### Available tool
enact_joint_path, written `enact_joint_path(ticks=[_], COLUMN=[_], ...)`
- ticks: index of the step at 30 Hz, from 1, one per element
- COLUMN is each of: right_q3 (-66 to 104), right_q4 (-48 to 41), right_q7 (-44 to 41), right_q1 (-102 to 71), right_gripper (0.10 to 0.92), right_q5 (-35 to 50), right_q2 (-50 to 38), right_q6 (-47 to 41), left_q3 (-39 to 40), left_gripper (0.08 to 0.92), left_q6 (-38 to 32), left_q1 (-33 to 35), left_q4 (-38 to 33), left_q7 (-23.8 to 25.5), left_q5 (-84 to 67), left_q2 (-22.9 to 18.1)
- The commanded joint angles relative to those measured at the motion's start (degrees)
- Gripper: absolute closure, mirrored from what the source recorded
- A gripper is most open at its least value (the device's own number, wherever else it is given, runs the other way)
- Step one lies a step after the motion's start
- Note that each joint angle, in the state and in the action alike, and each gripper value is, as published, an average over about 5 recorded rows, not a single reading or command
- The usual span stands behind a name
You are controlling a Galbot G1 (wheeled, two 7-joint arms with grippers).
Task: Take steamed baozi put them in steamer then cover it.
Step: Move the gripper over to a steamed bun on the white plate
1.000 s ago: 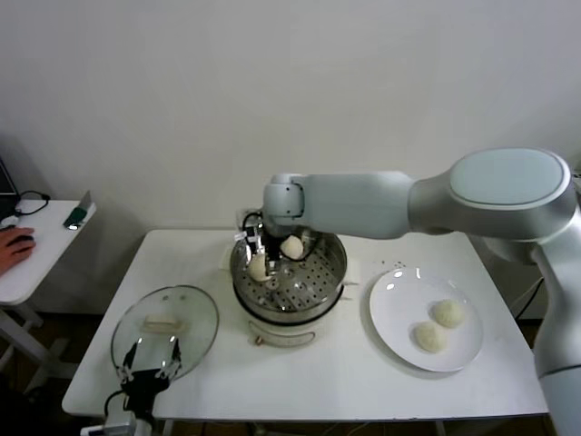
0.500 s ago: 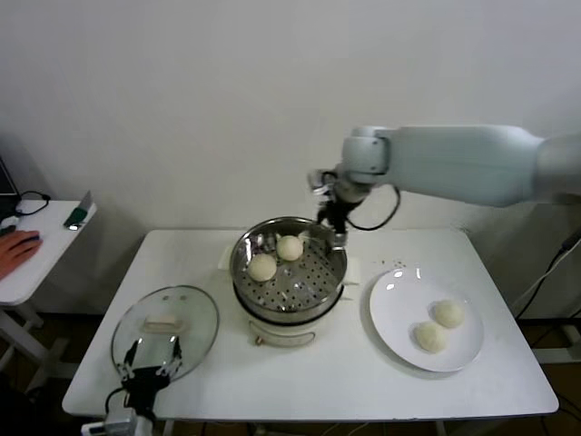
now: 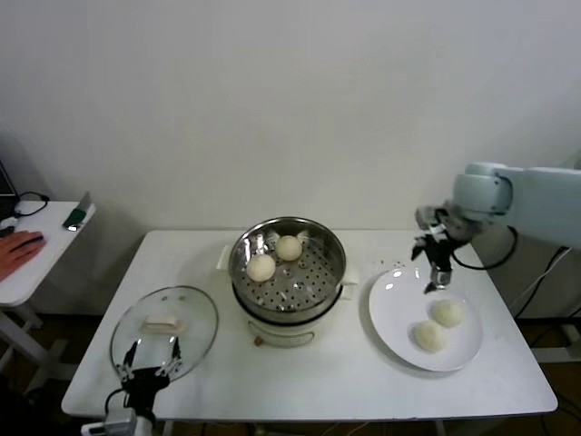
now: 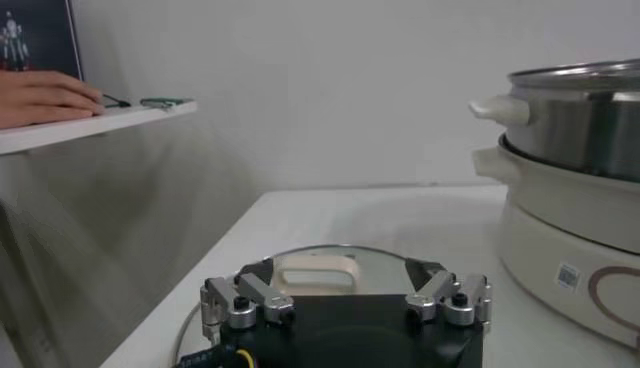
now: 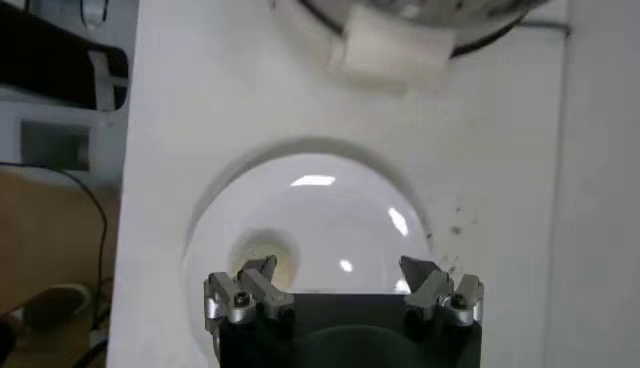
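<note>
Head view: right gripper [image 3: 437, 272] raised over the far edge of the white plate [image 3: 397, 318], fingers pointing down, parted, nothing between them. Two steamed baozi [image 3: 448, 312] on the plate, side by side, nearer bun [image 3: 429, 336] just beside the first. Two more baozi [image 3: 261, 267] inside the steamer [image 3: 289, 238], on the perforated floor toward the far left, second bun [image 3: 290, 247] close to the first. Steamer at the middle of the white table [image 3: 345, 381], uncovered. Cover [image 3: 165, 329] flat on the table to the steamer's left, cream handle up. Left gripper [image 3: 149, 360] low at the table's near-left corner, over the near rim of the cover, fingers spread, empty. Side table [image 3: 36, 254] at far left with a human hand [image 3: 16, 248] resting on it.

Left wrist view: left gripper [image 4: 345, 300] wide open, gripping nothing, fingertips either side of the cover's handle [image 4: 314, 271] but short of it. Cover [image 4: 330, 255] flat on the table. Steamer [image 4: 575, 110] near, steel basket on its cream base. Human hand [image 4: 45, 97] on the side table.

Right wrist view: right gripper [image 5: 343, 290] wide open, empty, above the plate [image 5: 320, 215]. One baozi [image 5: 266, 258] partly hidden behind a finger; other bun not visible. Cream side handle of the steamer [image 5: 390, 48] beyond the plate.
</note>
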Motion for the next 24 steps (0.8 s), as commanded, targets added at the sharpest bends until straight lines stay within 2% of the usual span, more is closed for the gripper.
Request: enact_joint_path(ticks=[1,11,24], right_q3=[3.8,13.3,20.7], right_q4=[2.1,-1.8,-5.9], right_q7=[1.7,4.6,6.6], right_q1=[-11.2,-24.7,-32.1], right_gripper=[0.203,0.203,0.203], right_q5=[-8.0,-11.1,-13.1], right_q2=[-8.2,-7.0,-4.8], right_q6=[-0.9,-3.6,-5.3], left_q3=[-0.2,-0.3,-0.1], left_gripper=[0.177,0.177,0.177], left_q6=[0.0,-0.1,-0.2], left_q1=[0.1,0.4,0.4], left_q4=[0.0,0.0,0.4], left_q7=[0.0,0.0,-0.1], left_q5=[-0.1,-0.1,0.1], left_q2=[0.2,0.2,0.0])
